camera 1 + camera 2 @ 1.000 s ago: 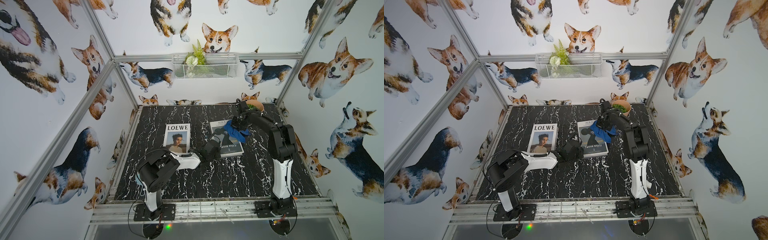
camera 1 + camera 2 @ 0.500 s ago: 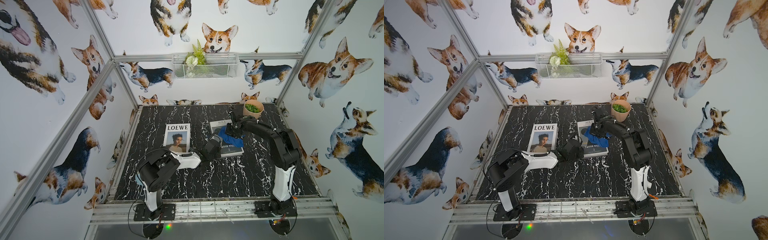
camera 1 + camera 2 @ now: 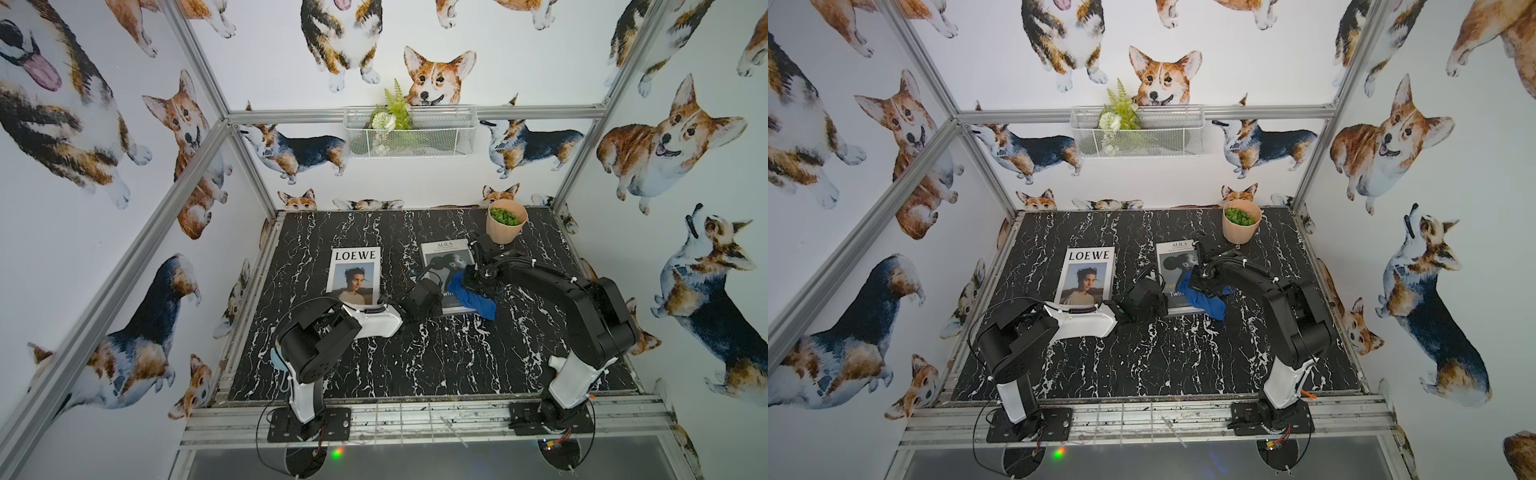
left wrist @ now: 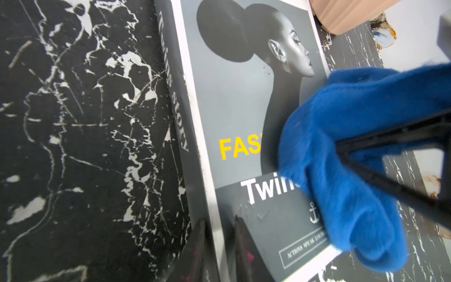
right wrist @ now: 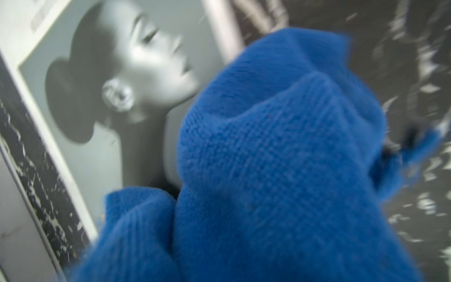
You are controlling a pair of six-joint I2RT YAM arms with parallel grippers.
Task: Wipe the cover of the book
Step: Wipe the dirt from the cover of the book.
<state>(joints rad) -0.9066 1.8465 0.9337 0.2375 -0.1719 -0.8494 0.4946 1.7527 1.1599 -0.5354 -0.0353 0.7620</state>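
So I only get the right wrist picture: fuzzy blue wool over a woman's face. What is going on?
Observer: The right fingers hold a blue cloth on the near half of the cover of a book.
Visitor: Is that book loose?
Observer: It seems not: the left fingers pinch its near corner.
Visitor: Anything else there?
Observer: A LOEWE book lies beside it, apart, nothing on it.

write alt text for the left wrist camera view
A blue cloth, pinched in the right gripper, lies on a grey book whose cover shows a woman's profile. The left gripper grips the book's edge, and the black marble table lies beside it.
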